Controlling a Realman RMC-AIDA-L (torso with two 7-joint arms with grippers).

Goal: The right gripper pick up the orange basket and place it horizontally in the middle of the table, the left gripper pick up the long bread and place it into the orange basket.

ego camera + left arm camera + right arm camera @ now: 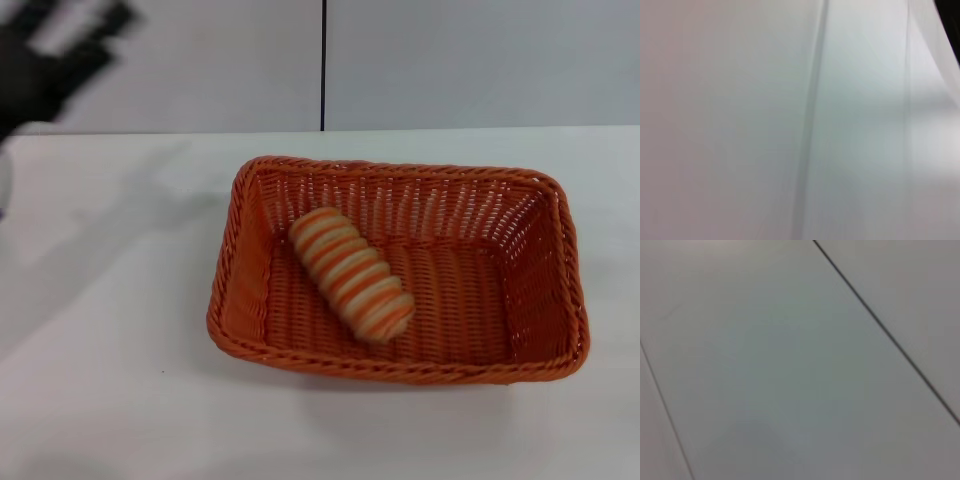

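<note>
The long bread (pixel 351 274) lies inside the orange basket (pixel 560 330). It rests on the basket floor, slanted, nearer the basket's left half, and nothing is holding it. The basket sits flat on the white worktop (pixel 110 380) with its long side going across, about in the middle, a bit toward the right.

So both jobs look done: the basket is set down and the bread is in it.

The left gripper (pixel 55 50) is up in the far left corner of the head view, well apart from the basket. It is only a dark smear there, but its jaws are apart. The right gripper does not show in any view. Both wrist views show only plain pale surfaces with thin lines.

Not much could go wrong now. The bread is round, so a bump to the basket could make it roll to one side. If an arm swung back low over the worktop, it could knock the rim and push the basket out of the middle.
</note>
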